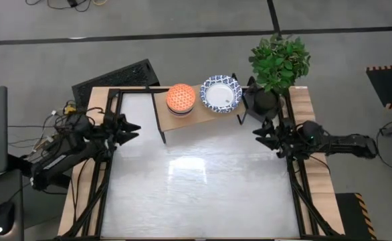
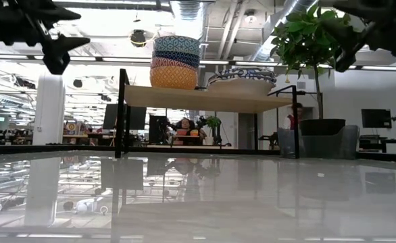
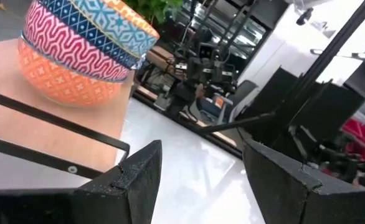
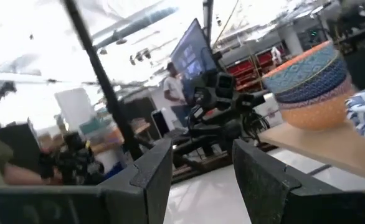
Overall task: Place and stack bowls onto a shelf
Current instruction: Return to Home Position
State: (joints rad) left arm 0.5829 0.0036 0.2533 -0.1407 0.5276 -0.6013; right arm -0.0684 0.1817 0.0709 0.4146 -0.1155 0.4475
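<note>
The small coloured bowls stand nested in one stack (image 1: 180,98) on the left part of the wooden shelf (image 1: 196,115); the stack (image 2: 176,63) shows several patterned bands, orange at the bottom. The wide white bowls with blue rims (image 1: 221,93) sit stacked on the shelf's right part, also seen in the low view (image 2: 242,76). My left gripper (image 1: 130,129) hovers open at the table's left edge, left of the shelf. My right gripper (image 1: 261,136) hovers open at the right edge, below the plant pot. Each touches nothing.
A black pot with a green plant (image 1: 279,63) stands at the table's far right corner, close to the shelf's right end. The white table top (image 1: 196,181) stretches in front of the shelf. A dark mat (image 1: 116,77) lies beyond the far left corner.
</note>
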